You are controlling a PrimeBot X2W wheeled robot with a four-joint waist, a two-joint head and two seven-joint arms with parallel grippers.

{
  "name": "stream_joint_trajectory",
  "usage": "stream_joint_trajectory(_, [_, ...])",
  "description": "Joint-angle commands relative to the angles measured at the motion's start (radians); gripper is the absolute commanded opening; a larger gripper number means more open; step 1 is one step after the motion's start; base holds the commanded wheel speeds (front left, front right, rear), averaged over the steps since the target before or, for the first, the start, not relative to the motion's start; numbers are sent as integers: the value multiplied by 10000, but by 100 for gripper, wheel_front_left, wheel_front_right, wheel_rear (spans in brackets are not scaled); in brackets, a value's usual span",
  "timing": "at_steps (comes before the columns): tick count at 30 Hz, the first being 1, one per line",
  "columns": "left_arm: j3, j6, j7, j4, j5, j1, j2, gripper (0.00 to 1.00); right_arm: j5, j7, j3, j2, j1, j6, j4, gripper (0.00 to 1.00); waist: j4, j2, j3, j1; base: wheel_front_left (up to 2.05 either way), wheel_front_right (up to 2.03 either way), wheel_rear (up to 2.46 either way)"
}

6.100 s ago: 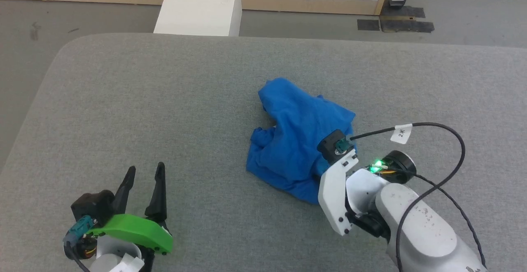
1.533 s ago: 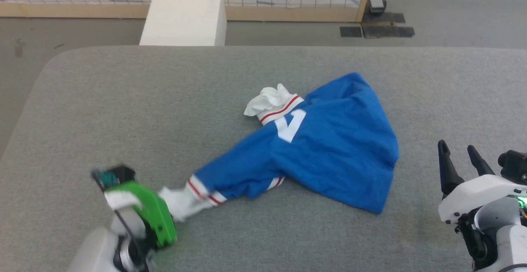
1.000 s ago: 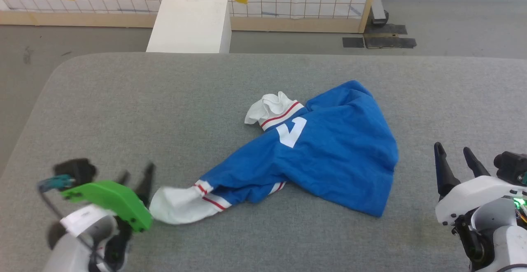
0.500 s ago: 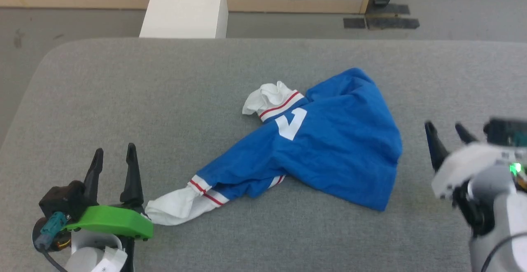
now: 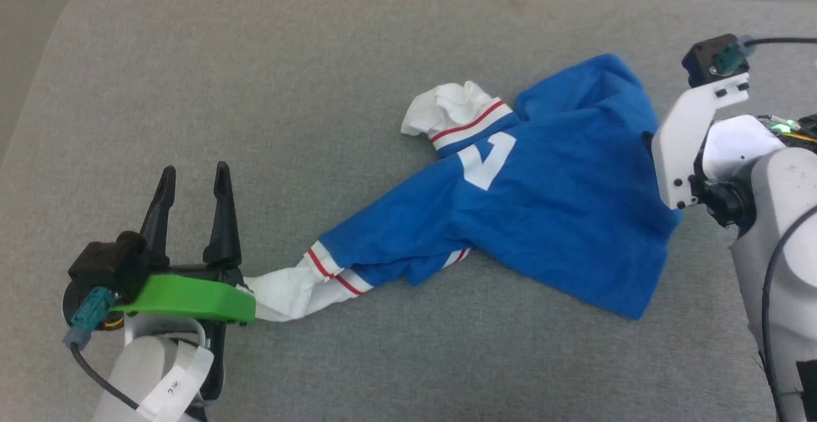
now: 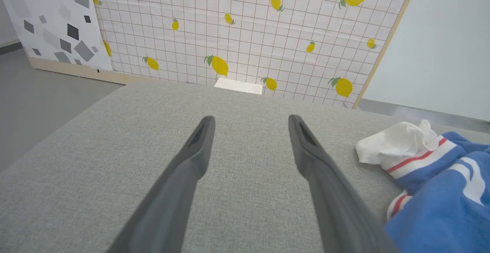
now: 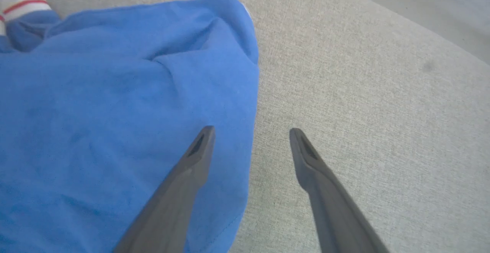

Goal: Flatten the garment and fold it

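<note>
Flattening step — shirt (image 5: 542,198) lay skewed, unfolded. L pincer (image 5: 195,168) and R pincer (image 7: 250,129) both gaped, empty. Next, prob.: R nips the blue edge, pulls outward.

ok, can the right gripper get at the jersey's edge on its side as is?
Probably yes. The right gripper is open, one finger over the blue jersey, the other over the grey table; nothing stands between them.

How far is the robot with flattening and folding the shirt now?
Done: the shirt is partly spread, one white sleeve stretched toward the open, empty left gripper. In hand: the open right gripper is over the shirt's edge. Left: smoothing the twisted body and other bunched sleeve, then every fold.
</note>
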State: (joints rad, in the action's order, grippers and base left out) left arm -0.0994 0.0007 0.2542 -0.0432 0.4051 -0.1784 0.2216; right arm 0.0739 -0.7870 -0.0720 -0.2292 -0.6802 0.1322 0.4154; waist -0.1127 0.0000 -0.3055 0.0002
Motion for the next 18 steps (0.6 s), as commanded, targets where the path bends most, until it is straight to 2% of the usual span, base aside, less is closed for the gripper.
stream_joint_trajectory(1, [70, -78, 74, 75, -111, -184, -79, 100, -41, -277, -126, -17, -166, -15, 191, 100, -422, 0, -530, -2, 0, 0, 0])
stream_joint_trajectory(6, [242, -260, 75, 129, -310, -272, -302, 100, 105, -999, -766, -102, -213, -15, 695, 100, -545, 0, -793, -2, 0, 0, 0])
stream_joint_trajectory(11, [411, -450, 75, 70, -472, -282, -440, 100, 601, -1120, -1328, -219, -186, -15, 810, 100, -493, 0, -889, -2, 0, 0, 0])
stream_joint_trajectory(12, [444, -478, 75, 53, -495, -293, -463, 100, 685, -1109, -1387, -246, -203, -15, 810, 31, -462, 0, -875, -2, 0, 0, 0])
stream_joint_trajectory(13, [476, -515, 75, 25, -528, -309, -490, 100, 812, -1044, -1445, -282, -228, -15, 775, 0, -424, 0, -846, -2, 0, 0, 0])
stream_joint_trajectory(18, [546, -674, 75, -170, -667, -281, -608, 100, 1326, -418, -1190, -424, -230, -15, 447, 0, -199, 0, -449, -2, 0, 0, 0])
